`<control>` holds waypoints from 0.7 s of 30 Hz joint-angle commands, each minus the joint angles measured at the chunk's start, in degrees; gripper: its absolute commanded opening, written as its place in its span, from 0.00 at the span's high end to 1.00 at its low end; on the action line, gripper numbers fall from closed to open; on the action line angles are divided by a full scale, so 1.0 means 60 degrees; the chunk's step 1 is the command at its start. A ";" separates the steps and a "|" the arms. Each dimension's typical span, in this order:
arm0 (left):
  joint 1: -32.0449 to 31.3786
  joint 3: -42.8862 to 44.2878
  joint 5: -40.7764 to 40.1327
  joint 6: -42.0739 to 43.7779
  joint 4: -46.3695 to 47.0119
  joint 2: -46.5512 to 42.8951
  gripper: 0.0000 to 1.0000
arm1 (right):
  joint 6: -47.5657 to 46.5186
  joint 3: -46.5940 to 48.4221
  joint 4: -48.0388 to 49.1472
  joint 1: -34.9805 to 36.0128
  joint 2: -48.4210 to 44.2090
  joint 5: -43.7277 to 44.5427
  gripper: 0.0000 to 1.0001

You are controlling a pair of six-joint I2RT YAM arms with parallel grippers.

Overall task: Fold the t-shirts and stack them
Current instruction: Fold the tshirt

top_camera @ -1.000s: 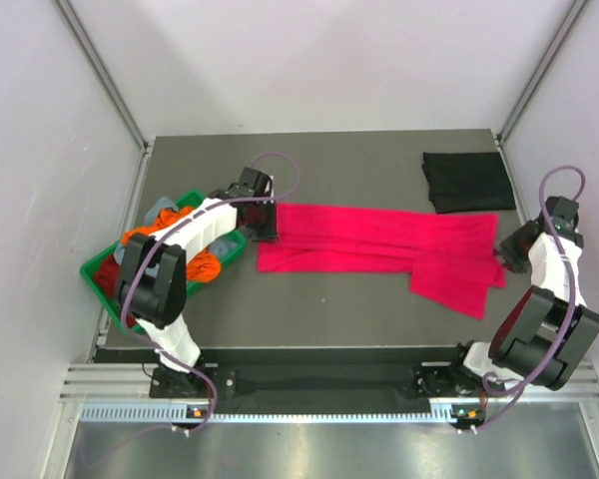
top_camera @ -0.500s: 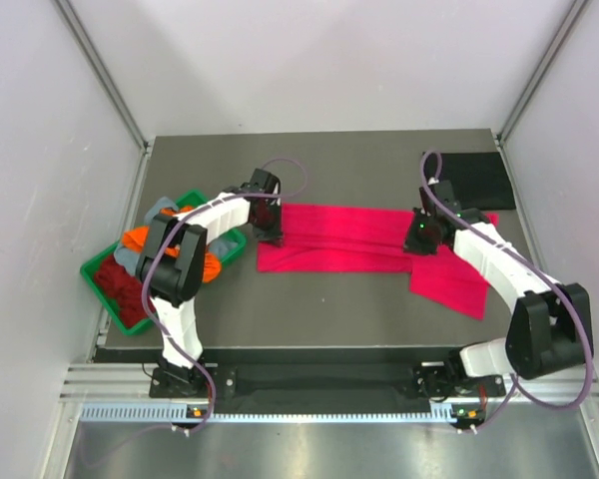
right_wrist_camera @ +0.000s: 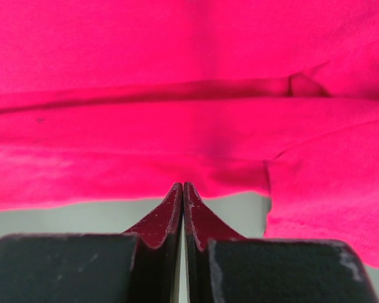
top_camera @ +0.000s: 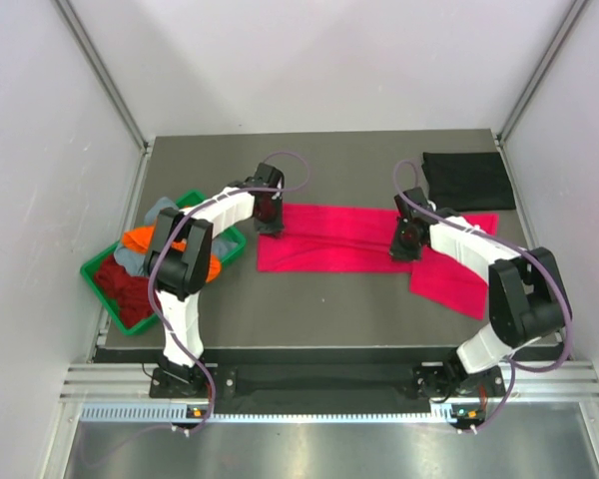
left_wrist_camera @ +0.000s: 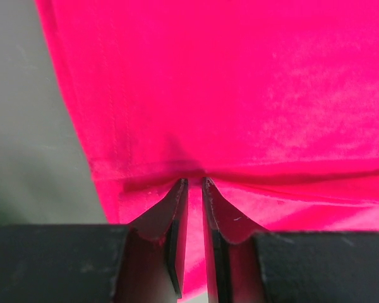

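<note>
The bright pink-red t-shirt lies spread in a long band across the table. My left gripper is at its left end; in the left wrist view the gripper is slightly open, at a raised fold of the pink cloth. My right gripper is at the shirt's near edge, right of the middle. In the right wrist view it is shut with its tips touching the hem of the pink cloth; no cloth shows between the jaws. The black t-shirt lies folded at the back right.
A green tray stands at the left edge, holding the orange, dark red and grey-blue shirts in a heap. A loose flap of the pink shirt hangs toward the front right.
My right arm swung from the table's right edge leftward onto the pink shirt's near edge. My left gripper shifted slightly at the shirt's left end.
</note>
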 commanded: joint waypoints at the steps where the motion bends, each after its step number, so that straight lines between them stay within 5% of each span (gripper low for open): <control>1: 0.0008 0.0468 -0.0688 0.0019 -0.0003 0.0238 0.80 | -0.0038 0.0200 0.0354 0.0104 0.0397 0.0653 1.00; 21: -0.0007 0.0089 -0.1890 0.0092 -0.0355 0.0020 0.81 | -0.0434 0.1036 0.0383 0.0089 0.1658 0.1621 1.00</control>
